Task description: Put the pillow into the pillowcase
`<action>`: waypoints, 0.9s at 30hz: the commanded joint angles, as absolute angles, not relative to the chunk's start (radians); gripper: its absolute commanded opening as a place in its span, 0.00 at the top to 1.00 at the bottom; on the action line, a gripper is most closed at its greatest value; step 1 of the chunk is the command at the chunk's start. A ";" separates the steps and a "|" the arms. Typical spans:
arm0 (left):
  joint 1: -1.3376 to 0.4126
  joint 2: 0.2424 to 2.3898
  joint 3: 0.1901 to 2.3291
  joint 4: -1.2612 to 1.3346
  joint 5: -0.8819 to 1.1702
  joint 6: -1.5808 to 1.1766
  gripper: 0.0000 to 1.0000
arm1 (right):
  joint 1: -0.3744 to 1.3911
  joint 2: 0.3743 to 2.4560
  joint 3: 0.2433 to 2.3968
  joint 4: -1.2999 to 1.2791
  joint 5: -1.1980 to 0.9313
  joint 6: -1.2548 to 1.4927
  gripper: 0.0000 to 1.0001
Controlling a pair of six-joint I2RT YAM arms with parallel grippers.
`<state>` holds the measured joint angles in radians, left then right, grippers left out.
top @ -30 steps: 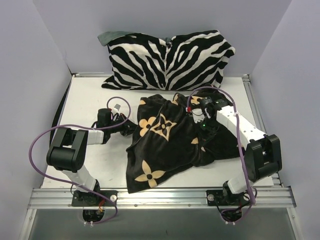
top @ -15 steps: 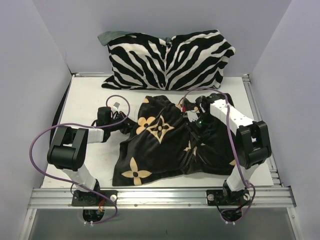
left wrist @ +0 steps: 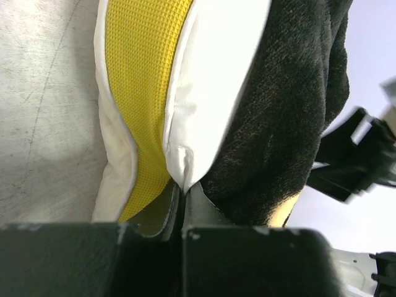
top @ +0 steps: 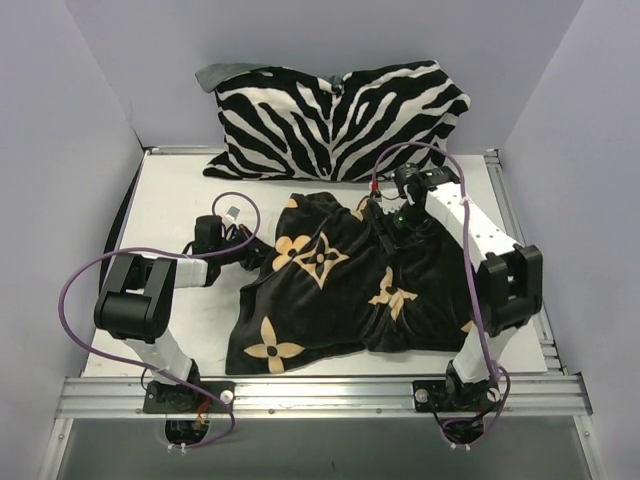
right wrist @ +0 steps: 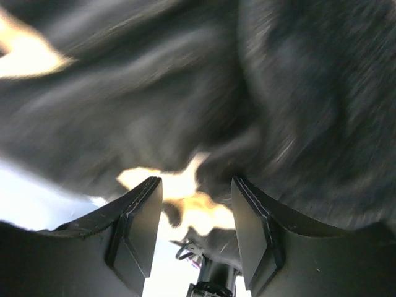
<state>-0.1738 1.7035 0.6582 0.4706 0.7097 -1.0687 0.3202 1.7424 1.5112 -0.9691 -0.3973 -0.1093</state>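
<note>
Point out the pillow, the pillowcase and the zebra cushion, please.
pillow (left wrist: 142, 80): left wrist view, on its yellow edge band.
pillowcase (top: 340, 310): top view, on plain black fabric near its middle.
zebra cushion (top: 340, 115): top view, on its centre.

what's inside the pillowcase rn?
The pillow: one cream-and-yellow end shows beside the pillowcase edge, pinched in the left jaws. The rest is hidden under black fabric.
</note>
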 commanded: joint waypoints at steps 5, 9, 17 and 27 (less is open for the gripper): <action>-0.179 1.681 0.670 0.499 0.735 -1.052 1.00 | 0.322 1.874 1.517 -0.937 -0.378 -0.051 0.85; -0.193 1.700 0.675 0.500 0.730 -1.057 1.00 | 0.441 1.893 1.620 -0.864 -0.630 -0.095 1.00; -0.204 1.695 0.723 0.538 0.744 -1.091 1.00 | 0.614 1.944 1.865 -0.841 -0.887 -0.034 1.00; -0.178 1.655 0.647 0.594 0.744 -1.117 1.00 | 0.442 1.838 1.752 -0.968 -0.511 -0.106 0.28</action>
<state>-0.1814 1.7008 0.6571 0.5224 0.7116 -1.0977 0.4873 1.9297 1.7611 -0.9035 -0.6411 -0.0818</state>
